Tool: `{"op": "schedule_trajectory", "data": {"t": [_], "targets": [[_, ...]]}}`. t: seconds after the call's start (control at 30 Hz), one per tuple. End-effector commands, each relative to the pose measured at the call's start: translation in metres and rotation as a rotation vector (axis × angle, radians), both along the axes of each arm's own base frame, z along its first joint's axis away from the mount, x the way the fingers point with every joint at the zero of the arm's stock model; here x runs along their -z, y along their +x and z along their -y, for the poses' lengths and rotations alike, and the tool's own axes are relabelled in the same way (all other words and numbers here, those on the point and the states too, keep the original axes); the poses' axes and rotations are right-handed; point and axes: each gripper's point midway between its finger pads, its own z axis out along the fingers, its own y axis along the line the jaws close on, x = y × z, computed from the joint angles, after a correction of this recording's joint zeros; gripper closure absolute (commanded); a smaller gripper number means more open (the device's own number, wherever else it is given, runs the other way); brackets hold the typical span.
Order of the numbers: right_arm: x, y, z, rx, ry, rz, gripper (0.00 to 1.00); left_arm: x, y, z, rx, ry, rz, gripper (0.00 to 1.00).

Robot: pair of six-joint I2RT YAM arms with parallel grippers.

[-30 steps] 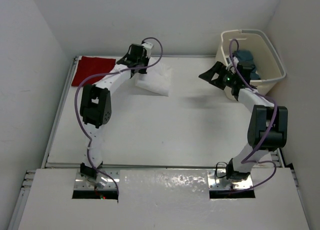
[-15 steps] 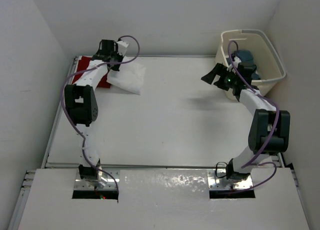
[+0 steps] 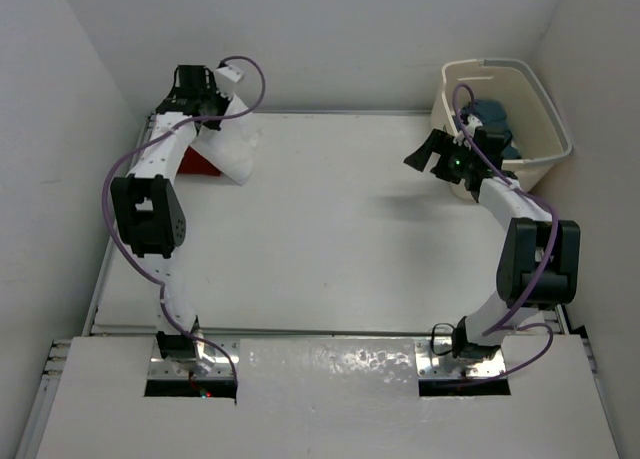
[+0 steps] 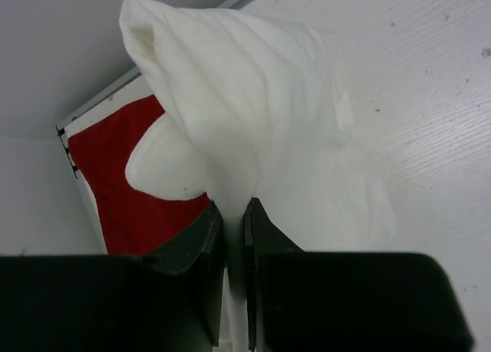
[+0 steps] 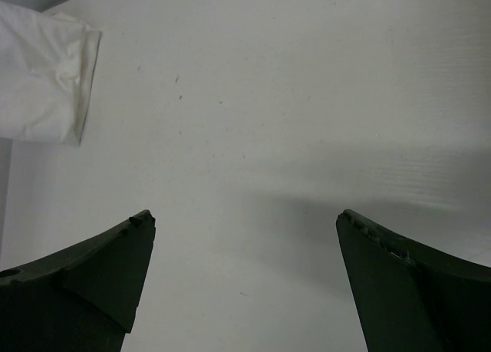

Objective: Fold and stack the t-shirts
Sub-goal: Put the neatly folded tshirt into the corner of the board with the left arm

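**White shirt carried to the far-left corner, over the red one**

The left gripper (image 3: 196,85) is clamped on a bunched fold of the white shirt (image 4: 261,114), its two fingers (image 4: 203,245) pressed close together with the cloth pinched between them. A second ago this gripper and the shirt were near the middle of the far edge of the tabletop (image 3: 340,229). Now both are at the far-left corner, and the left arm has swung out along the left edge.

The white shirt hangs from the grip and drapes down onto the red shirt (image 3: 200,162). The red shirt lay almost fully in view a second ago. Now only a small patch of it shows beneath the white cloth in the top view, and a wider red area shows to the left of the fingers in the left wrist view.

The right gripper (image 3: 425,151) has barely shifted. It hovers just left of the basket (image 3: 545,99) at the far right, with its jaws spread wide and nothing between them. The dark teal shirt (image 3: 494,114) lies inside the basket, as before.
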Motion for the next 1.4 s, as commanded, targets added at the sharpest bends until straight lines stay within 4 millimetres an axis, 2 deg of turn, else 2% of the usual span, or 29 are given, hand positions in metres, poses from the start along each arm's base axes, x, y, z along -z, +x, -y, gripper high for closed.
{"op": "schedule_trajectory", "data": {"t": [0.0, 0.03, 0.17, 0.4, 0.63, 0.8, 0.9, 0.93, 0.97, 1.13, 1.2, 1.23, 1.27, 1.37], "targets": [[-0.017, 0.005, 0.004, 0.004, -0.028, 0.056, 0.01, -0.082, 0.001, -0.005, 0.01, 0.0, 0.183, 1.0], [-0.018, 0.004, 0.004, 0.004, -0.028, 0.056, 0.01, -0.085, 0.001, -0.021, -0.025, -0.003, 0.188, 1.0], [-0.018, 0.004, 0.004, 0.004, -0.031, 0.058, 0.01, -0.093, -0.001, -0.032, -0.048, -0.012, 0.195, 1.0], [-0.018, 0.005, 0.004, 0.009, -0.033, 0.059, 0.01, -0.121, 0.0, -0.038, -0.042, -0.013, 0.255, 1.0], [-0.013, 0.005, 0.007, 0.016, -0.042, 0.047, 0.01, -0.129, 0.002, -0.048, -0.07, -0.008, 0.275, 1.0], [-0.01, 0.005, 0.008, 0.018, -0.051, 0.03, 0.01, -0.115, 0.006, -0.064, -0.085, -0.019, 0.251, 1.0], [-0.008, 0.005, 0.008, 0.019, -0.049, 0.022, 0.01, -0.097, 0.011, -0.079, -0.101, -0.049, 0.221, 1.0], [-0.006, 0.005, 0.008, 0.019, -0.051, 0.017, 0.01, -0.092, 0.013, -0.09, -0.125, -0.059, 0.218, 1.0], [-0.006, 0.005, 0.009, 0.022, -0.049, 0.013, 0.01, -0.076, 0.018, -0.094, -0.134, -0.065, 0.19, 1.0], [-0.004, 0.004, 0.009, 0.025, -0.046, -0.011, 0.01, -0.055, 0.03, -0.126, -0.193, -0.04, 0.176, 1.0], [-0.005, 0.003, 0.009, 0.026, -0.054, -0.015, 0.01, -0.054, 0.036, -0.136, -0.19, -0.056, 0.191, 1.0], [-0.005, 0.003, 0.011, 0.03, -0.059, -0.018, 0.01, -0.039, 0.04, -0.14, -0.196, -0.072, 0.167, 1.0], [-0.005, 0.003, 0.012, 0.034, -0.068, -0.023, 0.01, -0.043, 0.045, -0.141, -0.187, -0.08, 0.181, 1.0], [-0.006, 0.005, 0.015, 0.047, -0.083, -0.029, 0.01, -0.025, 0.054, -0.15, -0.205, -0.092, 0.172, 1.0]]}}
